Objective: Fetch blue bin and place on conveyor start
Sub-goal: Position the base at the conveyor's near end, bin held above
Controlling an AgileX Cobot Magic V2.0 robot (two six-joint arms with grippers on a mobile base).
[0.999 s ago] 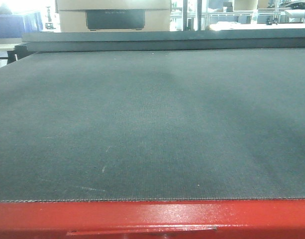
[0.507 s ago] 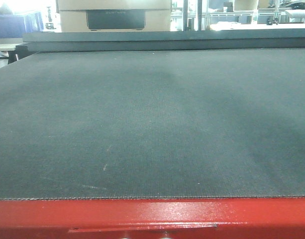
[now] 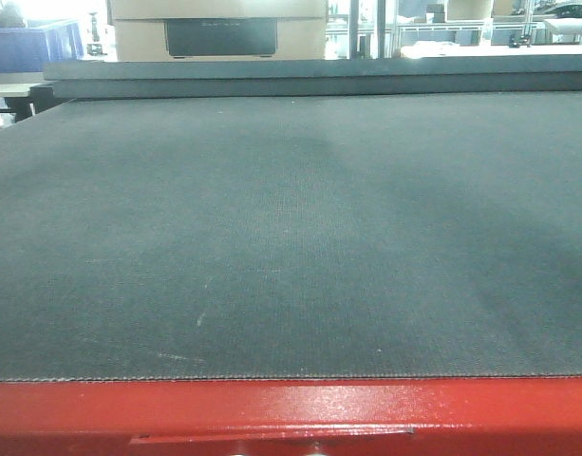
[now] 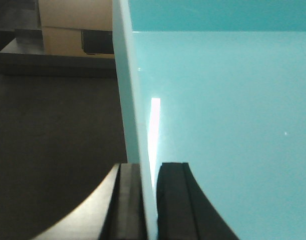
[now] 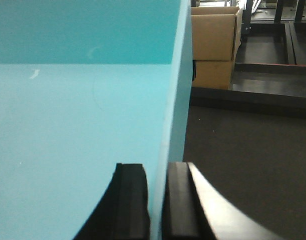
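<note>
The light cyan blue bin (image 4: 217, 125) fills the left wrist view; my left gripper (image 4: 149, 172) is shut on its left wall, one black finger outside and one inside. In the right wrist view the same blue bin (image 5: 78, 125) fills the left side, and my right gripper (image 5: 157, 172) is shut on its right wall. The dark grey belt lies below the bin in both wrist views (image 4: 53, 150) (image 5: 252, 160). In the front view the conveyor start (image 3: 291, 237) shows as a wide dark belt with a red metal frame (image 3: 291, 413) at its near edge. The bin and grippers are out of that view.
Cardboard boxes (image 5: 215, 45) stand beyond the far end of the belt; they also show in the front view (image 3: 219, 28). A raised dark step (image 3: 319, 76) crosses the belt's far end. Dark blue bins (image 3: 29, 43) stand at the far left.
The front view has shifted slightly: the red frame edge sits a little higher in the frame and bolts show at the bottom. The belt is otherwise unchanged.
</note>
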